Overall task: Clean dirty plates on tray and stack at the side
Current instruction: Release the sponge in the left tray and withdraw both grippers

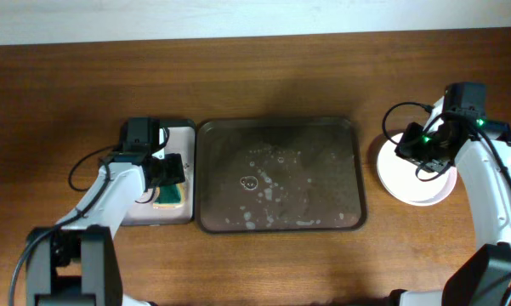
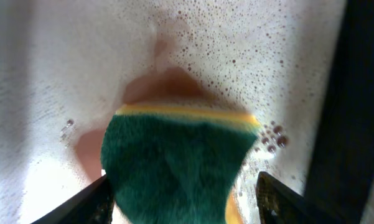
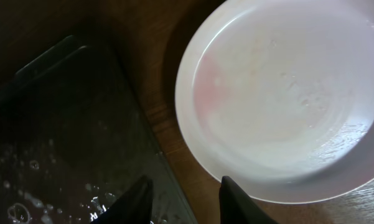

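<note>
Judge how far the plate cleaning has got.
Done: the tray holds only suds; a still smeared plate lies beside it, others beneath cannot be told. In hand: the left gripper is open over the sponge in the small tray; the right gripper is open by the plate. Left: washing the pinkish smear off the plate.

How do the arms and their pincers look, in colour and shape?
The left arm and right arm have white rounded links, black joints, black looping cables. The left pincer and right pincer are black, with tapered fingers. A green light glows on the right wrist.
</note>
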You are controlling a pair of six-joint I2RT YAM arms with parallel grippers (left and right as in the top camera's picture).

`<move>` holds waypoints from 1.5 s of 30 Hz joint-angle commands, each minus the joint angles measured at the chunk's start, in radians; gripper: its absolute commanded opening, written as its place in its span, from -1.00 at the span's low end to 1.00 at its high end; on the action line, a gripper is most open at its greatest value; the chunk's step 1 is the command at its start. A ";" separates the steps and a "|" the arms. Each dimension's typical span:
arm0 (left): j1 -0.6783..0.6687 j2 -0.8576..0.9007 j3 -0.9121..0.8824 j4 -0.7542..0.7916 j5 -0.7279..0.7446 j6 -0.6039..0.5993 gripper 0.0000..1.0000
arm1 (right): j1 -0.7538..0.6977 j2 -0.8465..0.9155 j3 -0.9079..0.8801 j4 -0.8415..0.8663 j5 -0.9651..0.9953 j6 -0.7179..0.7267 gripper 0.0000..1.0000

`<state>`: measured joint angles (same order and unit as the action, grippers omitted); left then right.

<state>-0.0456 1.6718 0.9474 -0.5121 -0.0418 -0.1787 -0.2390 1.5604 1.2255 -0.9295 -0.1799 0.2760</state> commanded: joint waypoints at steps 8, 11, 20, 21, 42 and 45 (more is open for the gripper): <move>0.000 0.071 0.018 0.112 -0.006 -0.010 -0.41 | 0.050 -0.015 -0.007 0.002 -0.012 -0.011 -0.28; 0.000 0.071 0.018 0.130 -0.005 -0.010 -1.00 | 0.057 -0.015 -0.007 0.002 -0.013 -0.010 -0.29; 0.000 0.021 0.077 0.109 -0.006 0.009 -1.00 | 0.064 -0.015 -0.007 0.003 -0.012 -0.011 -0.28; 0.000 0.008 0.083 0.102 -0.005 0.013 -0.83 | 0.064 -0.015 -0.007 0.003 -0.012 -0.011 -0.27; 0.066 -0.319 0.103 -0.565 0.193 0.013 0.99 | 0.240 -0.035 -0.006 -0.140 -0.115 -0.268 0.97; 0.097 -0.393 0.100 -0.620 0.192 0.016 0.99 | 0.223 -0.083 -0.008 -0.167 -0.102 -0.268 0.97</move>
<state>0.0139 1.3708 1.0286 -1.0939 0.1112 -0.1726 0.0036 1.5517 1.2236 -1.0828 -0.2901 0.0044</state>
